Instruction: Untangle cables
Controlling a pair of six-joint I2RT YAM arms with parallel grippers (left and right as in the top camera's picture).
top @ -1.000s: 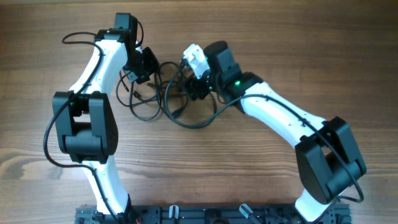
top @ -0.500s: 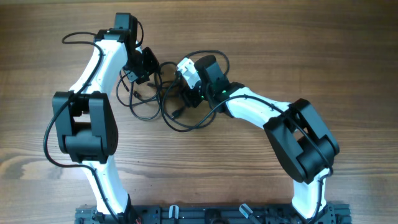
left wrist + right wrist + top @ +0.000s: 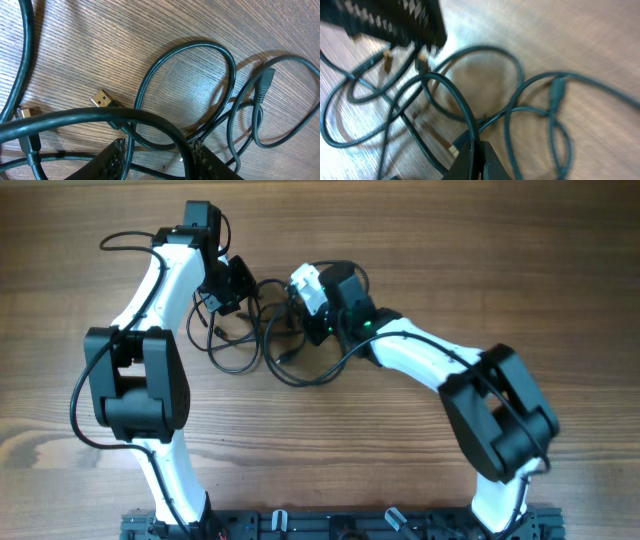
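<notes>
Cables (image 3: 268,330) lie in a loose black tangle on the bare wooden table (image 3: 480,250), at the far middle of the overhead view, between the working ends of the two arms. The left gripper (image 3: 237,286) sits at the tangle's left edge and the right gripper (image 3: 312,328) at its right edge, the two near each other with loops of cord spread between and in front of them. From the left wrist, the left gripper (image 3: 155,152) has its fingers (image 3: 112,157) set apart. One strand arcs across the foreground and drops through the gap between them. The gap is wider than the strand, and whether either pad touches it cannot be told. Beyond, a rounded loop lies flat on the wood, a flat metal USB plug (image 3: 101,98) rests just to the loop's left, and a smaller moulded plug (image 3: 265,79) lies on the right where several strands cross. From the right wrist, where the picture is blurred, the right gripper (image 3: 472,152) has its fingertips pressed together on a single strand that curves up and away to the left. More loops fan out over the table behind it and a plug end (image 3: 557,92) lies on the right. The dark body of the left gripper fills the top left corner, above two small plug tips (image 3: 422,62).
</notes>
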